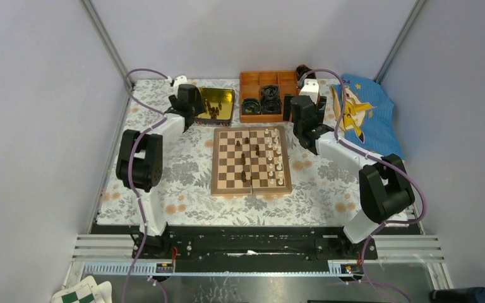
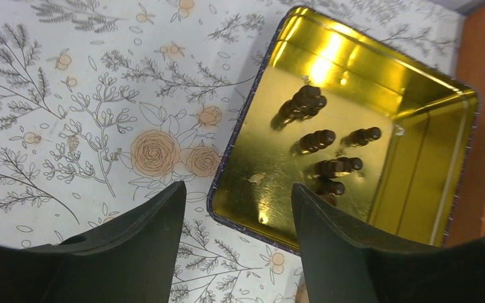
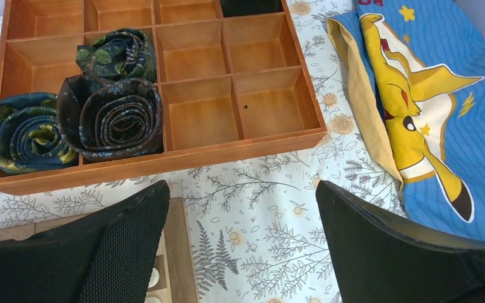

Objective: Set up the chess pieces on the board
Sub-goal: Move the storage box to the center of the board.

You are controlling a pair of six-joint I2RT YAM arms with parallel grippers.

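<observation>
Floral tablecloth [image 1: 183, 183], plain grey walls [image 1: 38, 126]. I see the board [image 1: 251, 183] at centre, chess pieces [image 1: 269, 151] on it, more in the gold tray [image 2: 265, 164] far left. Left gripper [image 2: 238, 188] and right gripper [image 3: 242, 189] gape, empty.

Brown checked board [image 1: 226, 165]; shiny gold tray [image 2: 410, 189] holding dark brown pieces [image 2: 316, 140]; orange box [image 3: 164, 161]; cream floral surface [image 2: 101, 95]; blue-and-yellow cloth [image 3: 455, 95].

Parted jaws frame dark chess pieces [image 2: 319, 140] in a gold tray [image 2: 262, 148].

No readable text, no labels, no numbers
</observation>
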